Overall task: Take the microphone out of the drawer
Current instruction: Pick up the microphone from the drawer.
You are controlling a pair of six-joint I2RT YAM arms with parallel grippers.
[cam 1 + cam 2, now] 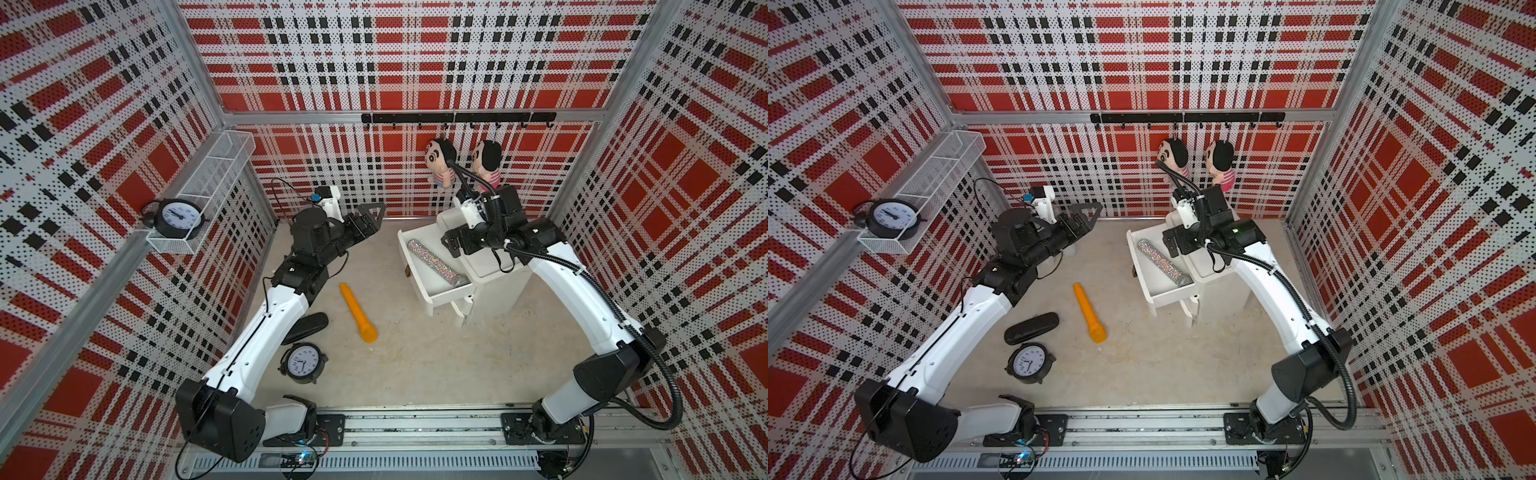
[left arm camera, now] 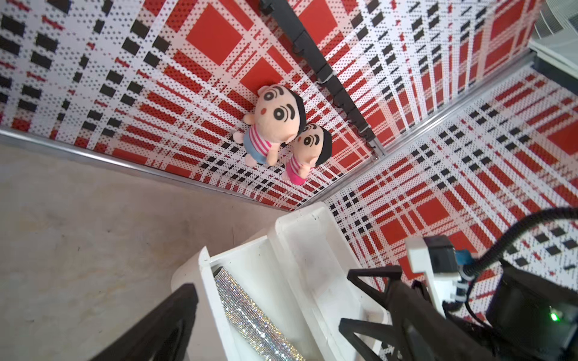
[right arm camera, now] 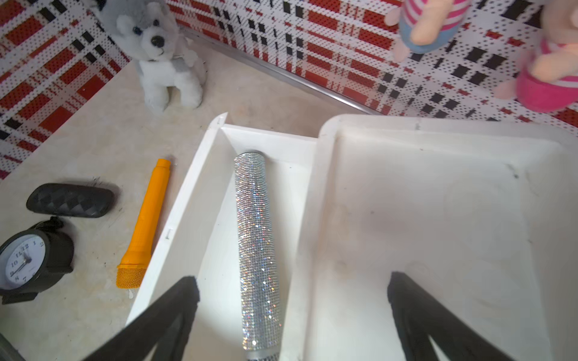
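The microphone, covered in silver glitter, lies lengthwise in the pulled-out white drawer. My right gripper hovers open just above the cabinet's edge and the drawer. In the right wrist view the microphone lies below and between the spread fingers of the gripper, nearer one finger and untouched. My left gripper hangs open over the table, left of the drawer and aimed at it. The left wrist view shows the microphone in the drawer.
An orange microphone, a black case and an alarm clock lie on the table left of the white cabinet. Two plush dolls hang behind it. A husky plush sits at the back. Another clock sits in the wall basket.
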